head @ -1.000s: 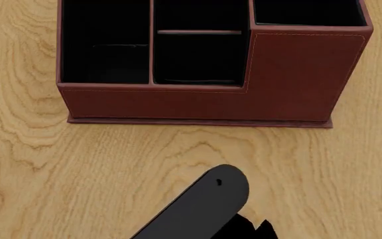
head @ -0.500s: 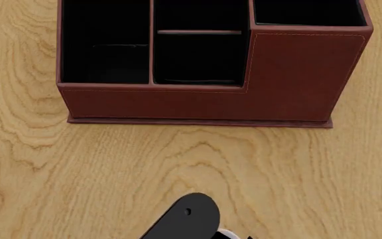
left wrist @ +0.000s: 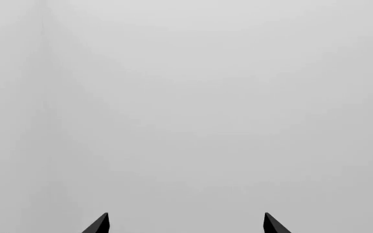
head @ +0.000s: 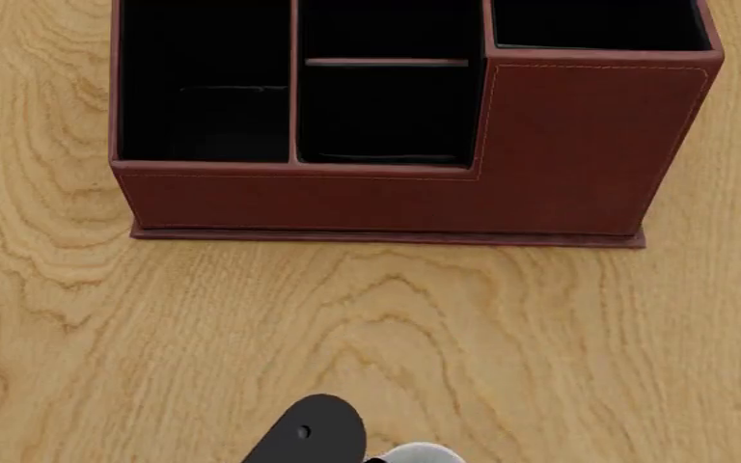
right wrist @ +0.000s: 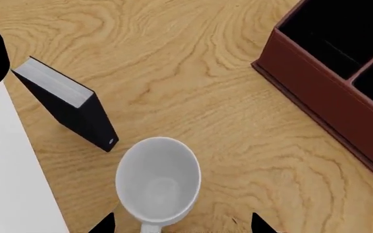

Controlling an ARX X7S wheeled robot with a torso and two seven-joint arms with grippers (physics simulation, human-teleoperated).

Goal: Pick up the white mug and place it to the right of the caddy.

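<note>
The white mug [right wrist: 157, 180] stands upright on the wooden table, mouth open to the right wrist camera. Its handle points toward my right gripper [right wrist: 183, 225], which is open, with one dark fingertip showing on either side of the handle. In the head view only a sliver of the white mug [head: 417, 453] shows at the bottom edge, beside a black arm link [head: 306, 439]. The reddish-brown caddy [head: 563, 154] with black-lined compartments stands further back, and the caddy [right wrist: 329, 92] also shows in the right wrist view. My left gripper [left wrist: 185, 224] is open against plain grey.
A small black book [right wrist: 66, 104] with white pages sits close beside the mug, away from the caddy. A white surface [right wrist: 11, 184] borders the wooden table [head: 151, 328] past the book. Bare wood lies between mug and caddy.
In the head view the black arm link has slid down toward the bottom edge, and the mug's white rim has come into sight beside it. The caddy has not moved.
</note>
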